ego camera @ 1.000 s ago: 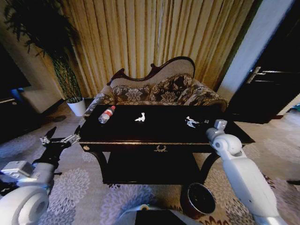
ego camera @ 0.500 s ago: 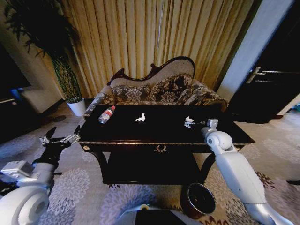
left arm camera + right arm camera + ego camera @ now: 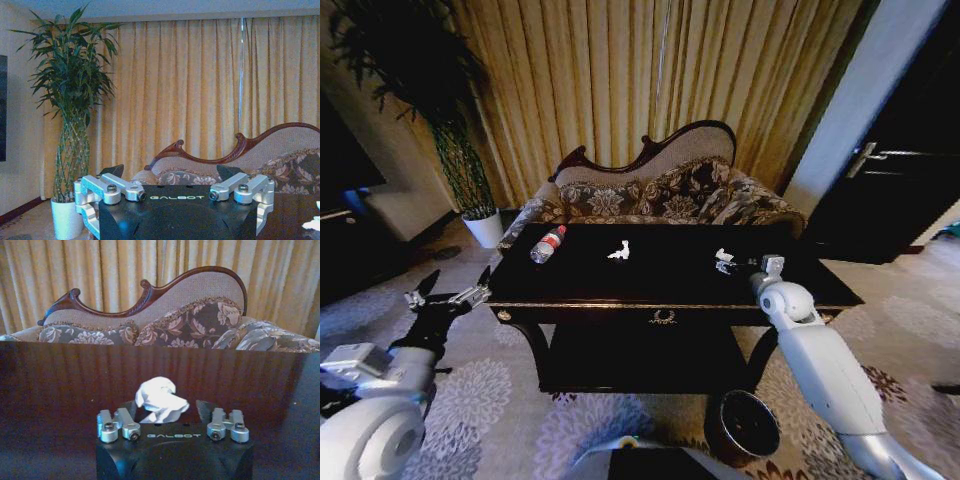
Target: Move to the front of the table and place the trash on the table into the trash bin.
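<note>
The dark glossy table (image 3: 660, 285) stands right before me. On it lie a clear bottle with a red label (image 3: 548, 244), a crumpled white paper scrap (image 3: 619, 251) near the middle, and another paper scrap (image 3: 724, 260) toward the right. My right gripper (image 3: 741, 263) hovers low over the table at that right scrap. In the right wrist view the scrap (image 3: 161, 399) sits between the spread fingers of the open right gripper (image 3: 167, 410). My left gripper (image 3: 450, 297) hangs open off the table's left end; its wrist view shows the left gripper (image 3: 170, 172) holding nothing. The reddish-brown trash bin (image 3: 742, 428) stands on the floor at the table's front right.
A carved floral sofa (image 3: 660, 195) sits just behind the table, with tan curtains behind it. A tall plant in a white pot (image 3: 483, 228) stands at the back left. A dark door (image 3: 900, 190) is at the right. Patterned carpet (image 3: 490, 400) covers the floor.
My right arm has swung left along the table, bringing its gripper up to the right paper scrap. The left arm and the trash have not moved.
</note>
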